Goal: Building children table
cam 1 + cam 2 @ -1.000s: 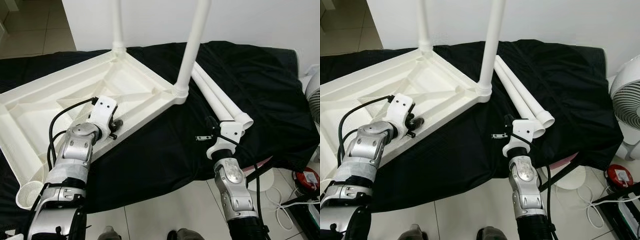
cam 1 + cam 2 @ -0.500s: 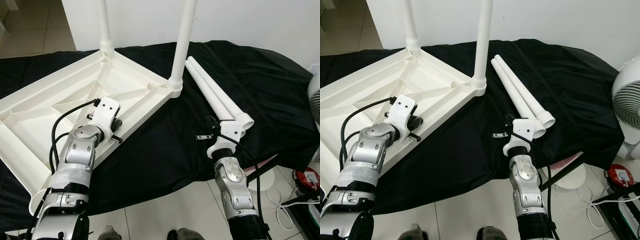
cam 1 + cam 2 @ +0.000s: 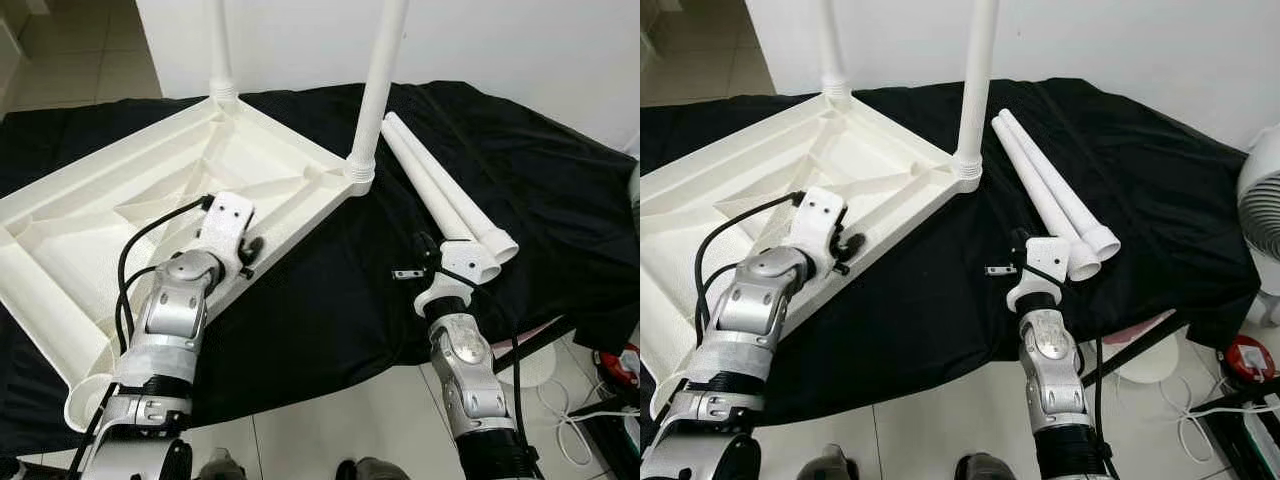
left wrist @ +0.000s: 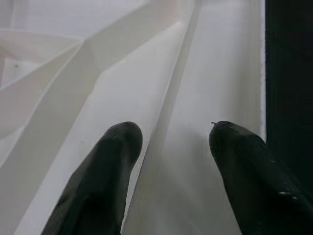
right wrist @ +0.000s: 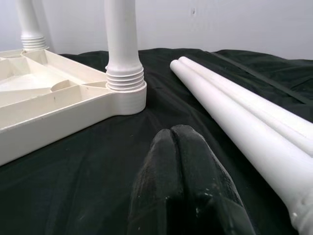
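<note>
The white plastic tabletop (image 3: 150,210) lies upside down on a surface draped in black cloth (image 3: 330,290), its underside facing up and showing a raised rim and a web of moulded ribs that fan out from the corners. It fills the robot's left half of the cloth. Two white tube legs already stand upright in its corner sockets: the near fitted leg (image 3: 378,90) rises from the corner closest to the middle of the cloth, with a ribbed collar at its foot, and the far fitted leg (image 3: 220,45) rises from the corner nearest the white wall (image 3: 500,40). Beside the near fitted leg, on the side away from the tabletop, two loose legs (image 3: 445,195) lie flat on the cloth, side by side and touching, their open flared ends pointing toward the robot.

The left end effector (image 4: 168,161) hangs over the tabletop's rim on the edge nearest the loose legs; its two black fingers (image 4: 105,166) are spread apart, one on each side of the rim's ridge, and grip nothing. The right end effector (image 5: 178,147) hovers just above the cloth between the tabletop's near corner and the loose legs, close to their flared ends, with its fingers pressed together and nothing between them.

Beyond the cloth's edge on the loose-leg side, a white fan (image 3: 1262,205) stands on the tiled floor (image 3: 330,440). No lettering can be read on any part.
</note>
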Motion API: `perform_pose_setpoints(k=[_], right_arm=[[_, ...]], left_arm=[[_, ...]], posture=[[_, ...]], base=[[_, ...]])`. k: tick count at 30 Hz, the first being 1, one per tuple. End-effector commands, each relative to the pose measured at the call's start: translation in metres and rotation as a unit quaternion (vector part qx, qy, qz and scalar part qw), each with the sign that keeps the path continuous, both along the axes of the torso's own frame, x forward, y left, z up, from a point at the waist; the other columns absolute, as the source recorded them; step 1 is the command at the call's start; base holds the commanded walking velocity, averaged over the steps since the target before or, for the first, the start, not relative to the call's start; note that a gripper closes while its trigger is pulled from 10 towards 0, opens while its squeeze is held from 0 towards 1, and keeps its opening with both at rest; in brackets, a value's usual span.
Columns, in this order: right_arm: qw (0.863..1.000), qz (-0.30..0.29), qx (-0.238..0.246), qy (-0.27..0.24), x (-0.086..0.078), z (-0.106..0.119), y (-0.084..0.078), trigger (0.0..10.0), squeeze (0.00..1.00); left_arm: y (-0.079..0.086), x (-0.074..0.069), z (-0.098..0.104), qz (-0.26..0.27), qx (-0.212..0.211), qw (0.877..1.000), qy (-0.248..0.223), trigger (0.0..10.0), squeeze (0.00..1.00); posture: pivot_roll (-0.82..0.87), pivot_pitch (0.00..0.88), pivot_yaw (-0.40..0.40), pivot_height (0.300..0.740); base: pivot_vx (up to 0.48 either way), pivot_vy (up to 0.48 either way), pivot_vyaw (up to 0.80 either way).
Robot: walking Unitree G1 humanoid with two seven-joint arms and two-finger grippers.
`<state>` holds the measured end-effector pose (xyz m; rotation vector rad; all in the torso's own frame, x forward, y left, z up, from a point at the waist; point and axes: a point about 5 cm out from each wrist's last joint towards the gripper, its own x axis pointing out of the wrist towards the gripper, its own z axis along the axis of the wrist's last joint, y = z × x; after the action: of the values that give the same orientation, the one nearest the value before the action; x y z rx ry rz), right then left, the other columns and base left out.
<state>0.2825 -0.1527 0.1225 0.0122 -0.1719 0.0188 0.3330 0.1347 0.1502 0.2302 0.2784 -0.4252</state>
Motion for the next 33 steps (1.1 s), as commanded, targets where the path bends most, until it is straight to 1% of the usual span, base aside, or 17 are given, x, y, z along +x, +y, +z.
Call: perform_pose_setpoints(k=[1,4,7,9,11,12,13,14,15,16,19,22,23,24,26,28,33], right_arm=[[1.0,-0.005,-0.002,0.002,0.001,-0.002,-0.001,10.0,0.0],[1.0,-0.006,-0.002,0.002,0.001,-0.002,-0.001,10.0,0.0],[1.0,-0.007,-0.003,0.001,0.002,-0.001,-0.002,10.0,0.0],[1.0,-0.008,-0.003,-0.002,0.002,-0.001,-0.002,10.0,0.0],[1.0,-0.009,-0.004,-0.003,0.003,0.0,-0.002,10.0,0.0],[1.0,-0.009,-0.004,-0.003,0.003,0.0,-0.002,10.0,0.0],[1.0,-0.009,-0.004,-0.004,0.003,0.0,-0.002,10.0,0.0],[1.0,-0.009,-0.004,-0.004,0.003,0.0,-0.002,10.0,0.0],[1.0,-0.009,-0.005,-0.005,0.004,0.001,-0.001,10.0,0.0],[1.0,-0.009,-0.005,-0.005,0.004,0.001,-0.001,10.0,0.0],[1.0,-0.009,-0.005,-0.007,0.005,0.002,-0.001,10.0,0.0],[1.0,-0.009,-0.005,-0.008,0.006,0.002,-0.001,10.0,0.0],[1.0,-0.009,-0.006,-0.007,0.006,0.002,-0.002,10.0,0.0],[1.0,-0.009,-0.006,-0.007,0.006,0.002,-0.002,10.0,0.0],[1.0,-0.008,-0.006,-0.008,0.006,0.002,-0.002,10.0,0.0],[1.0,-0.007,-0.005,-0.01,0.007,0.003,-0.001,10.0,0.0],[1.0,-0.004,-0.008,-0.012,0.008,0.004,-0.001,10.0,0.0]], left_arm=[[0.0,0.004,0.013,0.01,-0.019,0.999,-0.029,10.0,0.0],[0.001,0.005,0.018,0.016,-0.028,0.999,-0.043,10.0,0.0],[0.003,0.007,0.028,0.026,-0.035,0.996,-0.077,10.0,0.0],[0.013,0.011,0.041,0.063,-0.031,0.991,-0.114,10.0,0.0],[0.018,0.013,0.044,0.08,-0.028,0.989,-0.123,10.0,0.0],[0.022,0.014,0.045,0.092,-0.024,0.988,-0.125,10.0,0.0],[0.029,0.015,0.044,0.106,0.001,0.986,-0.128,10.0,0.0],[0.029,0.015,0.044,0.106,0.001,0.986,-0.128,10.0,0.0],[0.036,0.015,0.044,0.118,0.03,0.984,-0.131,10.0,0.0],[0.036,0.015,0.044,0.118,0.03,0.984,-0.131,10.0,0.0],[0.056,0.013,0.039,0.137,0.103,0.977,-0.125,10.0,0.0],[0.059,0.012,0.038,0.138,0.11,0.977,-0.123,10.0,0.0],[0.064,0.01,0.035,0.139,0.133,0.974,-0.117,10.0,0.0],[0.064,0.01,0.035,0.139,0.133,0.974,-0.117,10.0,0.0],[0.072,0.008,0.027,0.144,0.141,0.975,-0.09,10.0,0.0],[0.085,0.007,0.022,0.162,0.172,0.969,-0.072,10.0,0.0],[0.09,0.004,0.017,0.146,0.206,0.967,-0.045,10.0,0.0]], posture=[[0.02,0.0,-0.01,0.74],[0.02,0.0,-0.006,0.74],[0.02,0.0,-0.006,0.74],[0.03,0.0,-0.006,0.74],[0.03,0.0,-0.006,0.74],[0.03,0.0,-0.006,0.74],[0.03,0.0,-0.006,0.74],[0.03,0.0,-0.006,0.74],[0.03,0.0,-0.006,0.74],[0.03,0.0,-0.006,0.74],[0.04,0.0,-0.005,0.74],[0.04,0.0,-0.006,0.74],[0.04,0.001,-0.006,0.74],[0.04,0.001,-0.006,0.74],[0.04,0.001,-0.006,0.74],[0.04,0.005,-0.007,0.74],[0.05,0.005,-0.015,0.74]], base=[[0.0,0.0,0.0],[0.0,0.0,0.0],[0.0,0.0,0.0],[0.0,0.0,0.0],[0.0,0.0,0.0],[0.0,0.0,0.0],[0.0,0.0,0.0],[0.0,0.0,0.0],[0.0,0.0,0.0],[0.0,0.0,0.0],[0.0,0.0,0.0],[0.0,0.0,0.0],[0.0,0.0,0.0],[0.0,0.0,0.0],[0.0,0.0,0.0],[0.0,0.0,0.0],[0.0,0.0,0.0]])
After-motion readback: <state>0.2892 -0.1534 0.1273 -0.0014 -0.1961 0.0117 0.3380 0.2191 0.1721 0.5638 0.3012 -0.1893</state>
